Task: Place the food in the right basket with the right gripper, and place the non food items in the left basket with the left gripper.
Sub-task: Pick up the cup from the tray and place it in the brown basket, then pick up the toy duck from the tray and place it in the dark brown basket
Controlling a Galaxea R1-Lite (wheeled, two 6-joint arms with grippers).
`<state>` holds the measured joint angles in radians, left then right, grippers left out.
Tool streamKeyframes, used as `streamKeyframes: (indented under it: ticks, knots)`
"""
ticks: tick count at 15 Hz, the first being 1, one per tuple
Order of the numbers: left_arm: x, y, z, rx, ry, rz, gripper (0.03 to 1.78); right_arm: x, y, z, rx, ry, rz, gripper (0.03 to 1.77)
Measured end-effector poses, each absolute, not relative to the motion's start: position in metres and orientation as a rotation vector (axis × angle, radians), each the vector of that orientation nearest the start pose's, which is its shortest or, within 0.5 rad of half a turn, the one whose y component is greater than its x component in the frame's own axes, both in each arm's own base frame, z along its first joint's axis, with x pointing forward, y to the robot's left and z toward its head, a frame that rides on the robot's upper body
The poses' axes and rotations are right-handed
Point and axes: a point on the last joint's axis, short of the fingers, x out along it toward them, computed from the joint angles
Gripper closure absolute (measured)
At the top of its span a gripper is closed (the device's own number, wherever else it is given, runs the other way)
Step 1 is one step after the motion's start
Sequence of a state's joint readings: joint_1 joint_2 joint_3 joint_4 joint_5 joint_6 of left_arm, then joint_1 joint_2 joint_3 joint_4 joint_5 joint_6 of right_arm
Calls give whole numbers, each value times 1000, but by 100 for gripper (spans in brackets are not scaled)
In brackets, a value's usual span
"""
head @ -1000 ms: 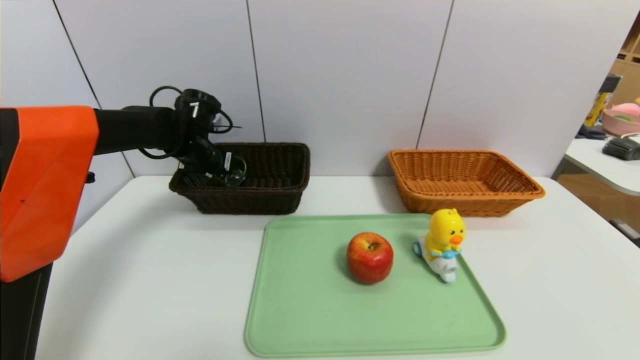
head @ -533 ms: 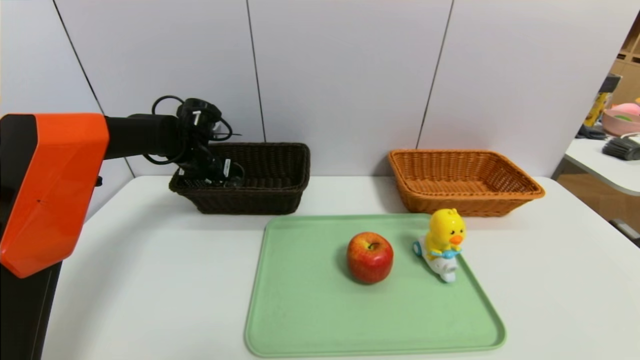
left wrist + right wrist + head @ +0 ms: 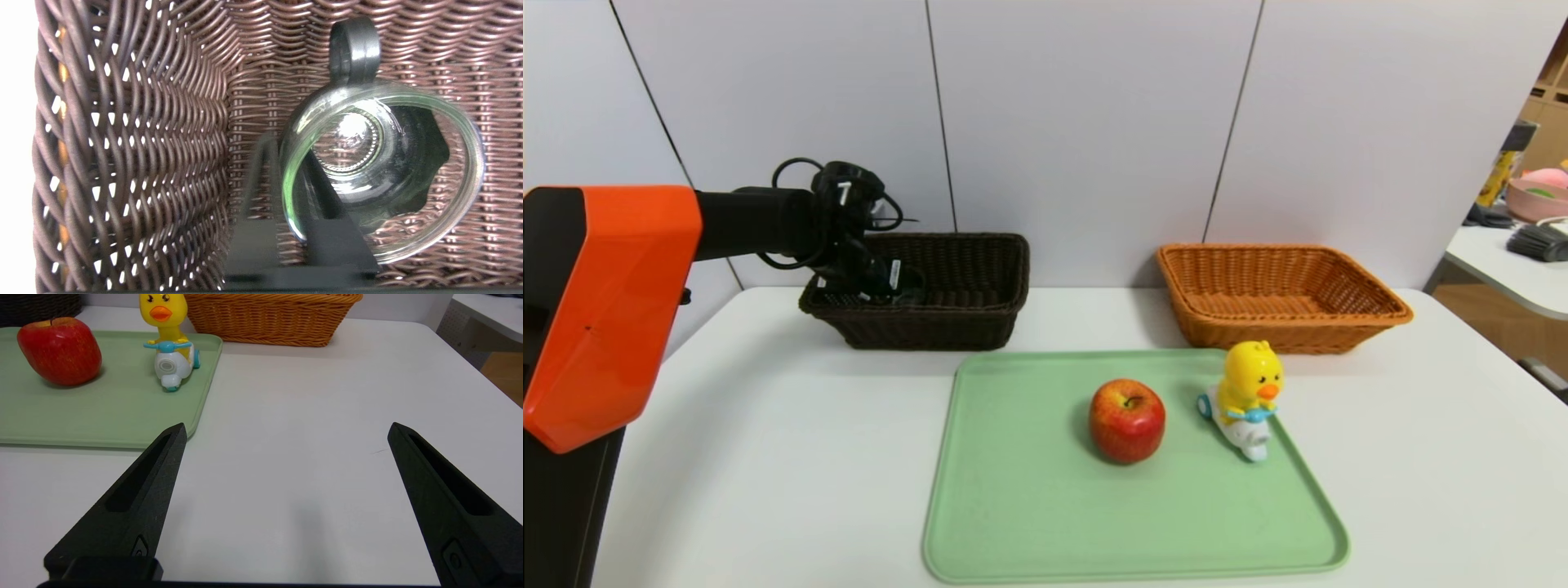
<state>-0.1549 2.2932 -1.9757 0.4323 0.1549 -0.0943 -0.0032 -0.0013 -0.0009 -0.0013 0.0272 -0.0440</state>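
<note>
My left gripper (image 3: 882, 287) (image 3: 288, 151) reaches down into the dark brown left basket (image 3: 964, 327) (image 3: 143, 143). The clear glass cup (image 3: 355, 139) rests on the basket's woven floor. The gripper's fingers are slightly parted, one inside and one outside the cup's rim. Wicker shows between the outer finger and the glass. The red apple (image 3: 1127, 420) (image 3: 59, 351) and the yellow duck toy on its scooter (image 3: 1250, 392) (image 3: 167, 355) stand on the green tray (image 3: 1029, 506). The orange right basket (image 3: 1282, 327) (image 3: 265, 326) holds nothing. My right gripper (image 3: 288, 425) hovers open over bare table, right of the tray.
The white table (image 3: 768, 449) ends at a wall just behind both baskets. A second table with a pink bowl (image 3: 1535, 200) stands off to the far right. A black loop handle (image 3: 354, 49) lies against the cup inside the dark basket.
My left arm has lowered the cup deeper into the dark basket. Its fingers have then begun to part from the rim. The apple, duck and right gripper have not moved.
</note>
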Motion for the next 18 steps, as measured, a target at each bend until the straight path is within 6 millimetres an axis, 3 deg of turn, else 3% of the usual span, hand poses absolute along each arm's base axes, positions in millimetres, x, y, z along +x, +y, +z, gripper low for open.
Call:
streamKeyframes:
  ticks: [3, 7, 13, 18]
  knots:
    - [458, -68, 175, 25, 729, 34, 100, -23, 1, 76, -44, -4, 24, 10]
    - [453, -67, 188, 25, 702, 31, 63, -23, 1, 76, -44, -4, 24, 10]
    - [424, -69, 238, 22, 612, 6, 35, -23, 1, 76, -44, -4, 24, 10]
    - [393, -92, 262, 42, 602, -63, 24, -23, 1, 76, -44, -4, 24, 10]
